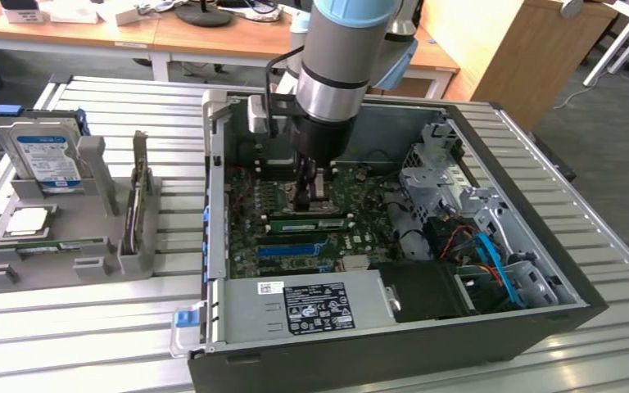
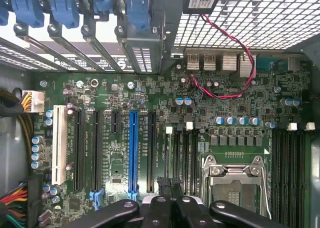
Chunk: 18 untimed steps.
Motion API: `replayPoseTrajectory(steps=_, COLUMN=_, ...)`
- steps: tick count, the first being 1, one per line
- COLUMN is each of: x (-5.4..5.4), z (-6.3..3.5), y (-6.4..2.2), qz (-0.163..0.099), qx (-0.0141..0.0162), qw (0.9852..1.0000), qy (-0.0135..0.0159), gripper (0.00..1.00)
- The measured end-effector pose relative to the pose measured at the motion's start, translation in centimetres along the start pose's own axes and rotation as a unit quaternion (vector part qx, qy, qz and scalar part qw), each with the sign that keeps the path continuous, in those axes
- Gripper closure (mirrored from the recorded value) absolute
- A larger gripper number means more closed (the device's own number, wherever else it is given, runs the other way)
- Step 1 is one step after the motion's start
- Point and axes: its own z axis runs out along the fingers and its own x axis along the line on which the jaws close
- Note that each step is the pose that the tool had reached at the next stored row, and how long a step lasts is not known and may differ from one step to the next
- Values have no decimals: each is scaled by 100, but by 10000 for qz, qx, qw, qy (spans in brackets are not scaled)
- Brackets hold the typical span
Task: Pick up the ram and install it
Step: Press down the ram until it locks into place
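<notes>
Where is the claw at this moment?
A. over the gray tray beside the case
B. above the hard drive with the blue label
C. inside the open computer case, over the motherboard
C: the claw hangs inside the computer case, over the motherboard.

We are seeing a green motherboard [image 2: 200,113] carrying one bright blue expansion slot [image 2: 133,155], one white slot [image 2: 59,144] at its 9 o'clock side, and black slots between them. A red-and-black twisted wire [image 2: 235,53] is looping at 1 o'clock. Blue latches [image 2: 65,5] are lining the case at 11 o'clock. The gripper [image 2: 170,185] is showing black. In the exterior view, we are seeing a grey-and-light-blue arm [image 1: 342,49], a grey holder [image 1: 74,237], and a white-and-blue-labelled hard drive [image 1: 42,151].
</notes>
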Motion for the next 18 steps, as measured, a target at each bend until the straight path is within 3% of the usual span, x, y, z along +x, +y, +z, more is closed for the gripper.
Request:
replayPoseTrajectory(steps=6, x=0, z=-2, y=-55, qz=1, qx=0, qw=10000, qy=1, gripper=89)
replayPoseTrajectory(steps=18, x=0, z=-9, y=-325, qz=0, qx=0, qw=10000, qy=1, gripper=89)
